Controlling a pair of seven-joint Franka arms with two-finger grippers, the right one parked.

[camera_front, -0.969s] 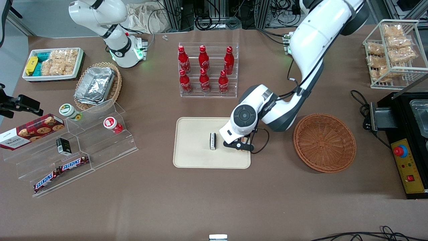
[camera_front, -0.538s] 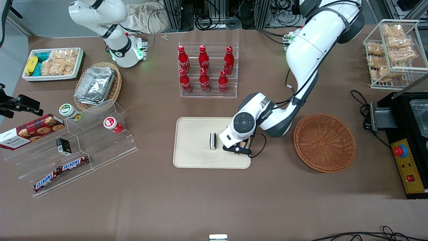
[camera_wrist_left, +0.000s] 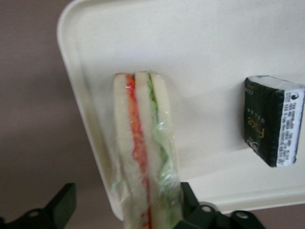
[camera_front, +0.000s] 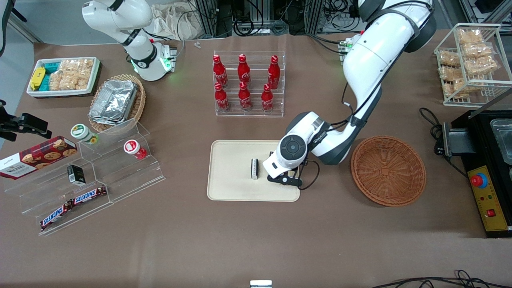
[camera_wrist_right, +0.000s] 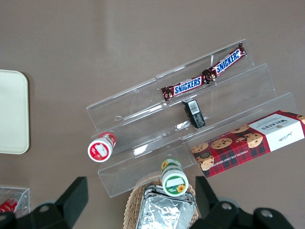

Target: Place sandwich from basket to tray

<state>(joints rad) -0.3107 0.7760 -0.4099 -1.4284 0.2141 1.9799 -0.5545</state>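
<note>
- Two items are now sitting on your tray (camera_front: 232, 188): the dark packet (camera_front: 254, 168) and, near the rim at the basket end, the sandwich (camera_wrist_left: 143, 152).
- Gripper (camera_front: 285, 176) has been lowering over that rim for the last second; fingers (camera_wrist_left: 62, 207) are standing spread, one clear of the wrap.
- Basket (camera_front: 388, 170) is sitting empty, so you're likely just retracting next.

Sandwich (camera_wrist_left: 145, 157) is lying on tray (camera_front: 232, 188) at its basket-side edge, beside a small packet (camera_front: 254, 168). Gripper (camera_wrist_left: 124, 210) is hanging above sandwich. Basket (camera_front: 388, 171) is sitting beside tray, toward working arm's end.
</note>
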